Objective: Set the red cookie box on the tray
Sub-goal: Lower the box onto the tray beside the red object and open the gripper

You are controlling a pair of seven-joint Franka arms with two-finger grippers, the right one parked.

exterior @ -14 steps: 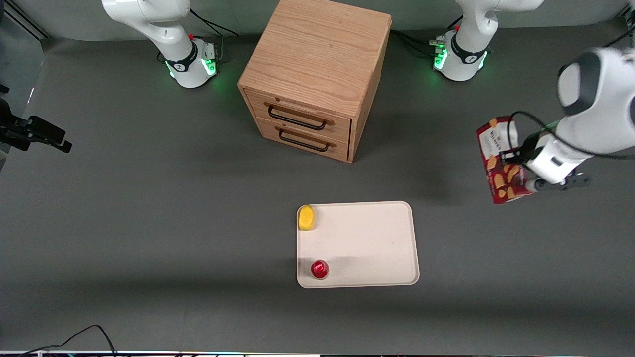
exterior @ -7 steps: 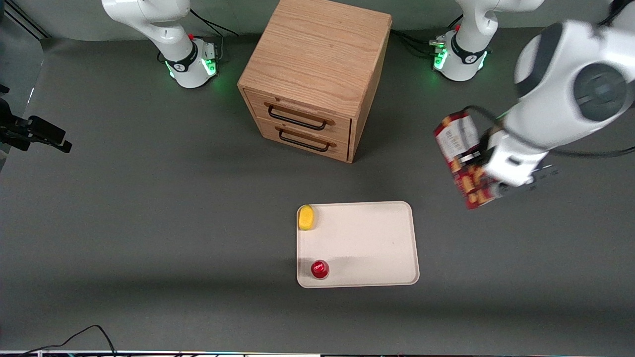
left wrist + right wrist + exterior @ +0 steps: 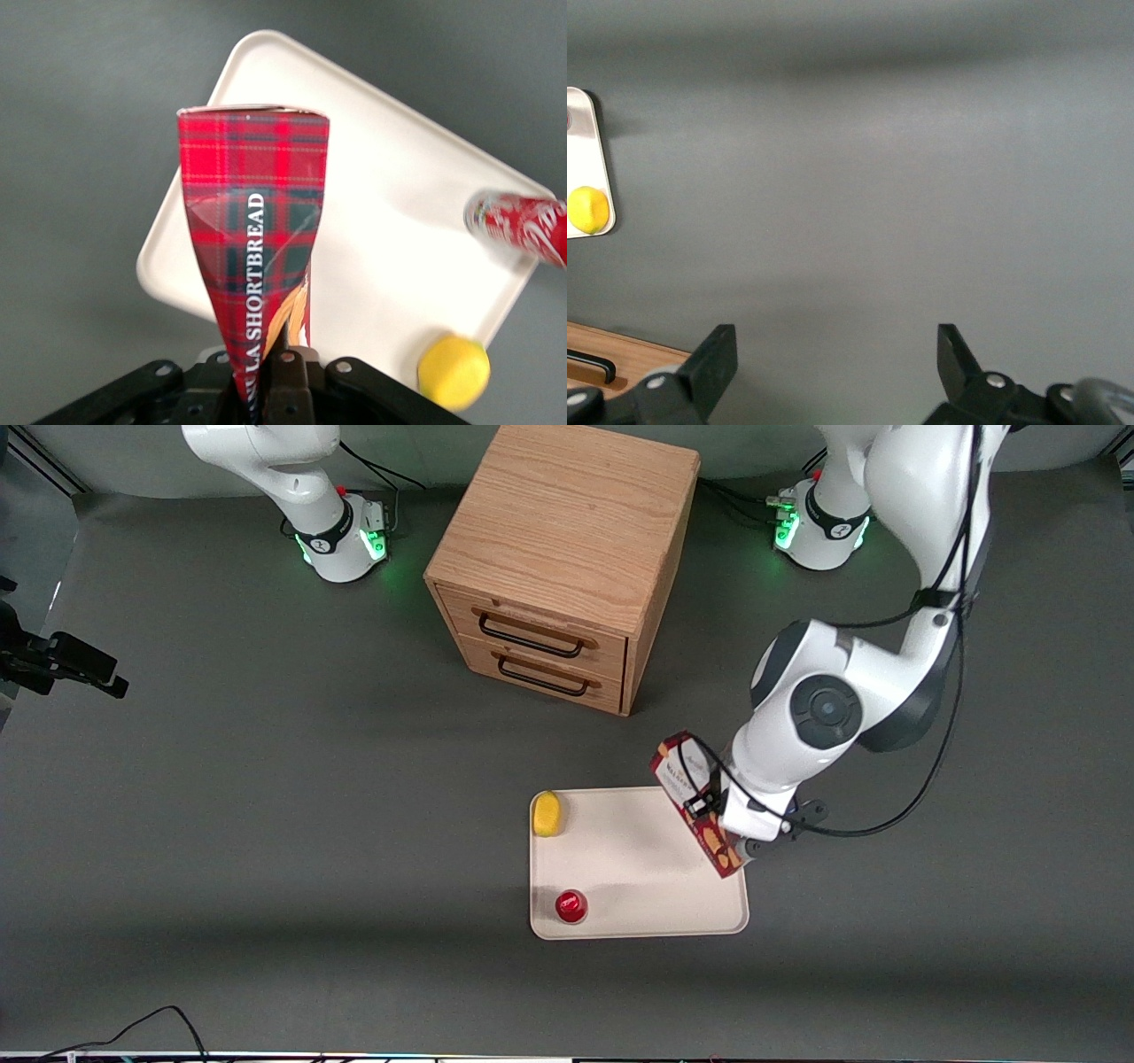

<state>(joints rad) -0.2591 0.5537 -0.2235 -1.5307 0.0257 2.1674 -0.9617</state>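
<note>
Step in hand: carrying; the red cookie box (image 3: 695, 802) is in the air over the working arm's edge of the tray (image 3: 638, 908), not yet set down.
Pincer (image 3: 722, 824): closed on the box about midway along its length; in the left wrist view the fingers (image 3: 285, 376) pinch the plaid carton (image 3: 252, 248) at its near end, and the carton hangs away from the camera toward the tray (image 3: 399, 186).
Box position: tilted, with its white label end farther from the front camera and poking just past the tray's rim, and its cookie-picture end nearer the camera, above the tray surface. Whether any part touches the tray I cannot tell; it looks held clear.
Tray contents: a yellow round fruit (image 3: 547, 813) at the corner toward the parked arm's end and farther from the front camera; a small red can (image 3: 571, 906) at the corner on that same end, nearer the camera. Both are well apart from the box.
Free space: the middle of the tray and the half toward the working arm are bare cream surface.
Other things: a wooden drawer cabinet (image 3: 563, 558) stands on the counter (image 3: 266, 779), farther from the front camera than the tray and apart from it.
Next move, as I judge it: bring the box a little inward so all of it sits over the tray, lower it until it rests flat, then part the fingers and lift away.
Watch for: the label end overhanging the rim; releasing there could leave the box propped on the edge.
</note>
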